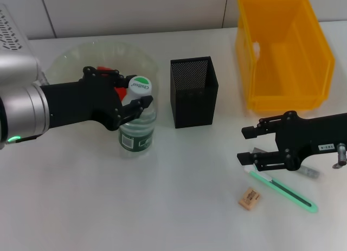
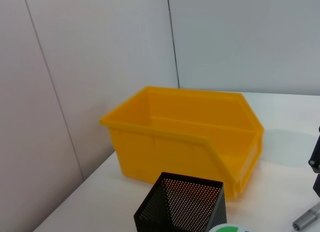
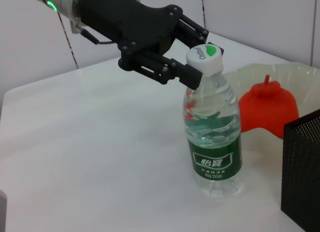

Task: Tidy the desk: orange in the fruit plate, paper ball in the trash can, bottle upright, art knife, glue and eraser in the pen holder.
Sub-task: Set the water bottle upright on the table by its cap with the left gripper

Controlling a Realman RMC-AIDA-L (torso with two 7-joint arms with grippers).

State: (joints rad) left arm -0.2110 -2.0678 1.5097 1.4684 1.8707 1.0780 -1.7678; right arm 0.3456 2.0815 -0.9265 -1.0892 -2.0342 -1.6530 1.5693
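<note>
While left pincer (image 1: 142,105) clasps its neck, bottle (image 1: 137,126) upright — cap up, right pincer (image 1: 245,145) released.

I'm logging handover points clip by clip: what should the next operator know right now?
Left claw: closed on the upright bottle at its neck.
Right claw: open, hovering above the knife and glue.
Done: orange in the fruit plate; bottle standing.
Left: knife, glue and eraser into the pen holder. No paper ball visible on the desk; trash can contents unclear.
</note>
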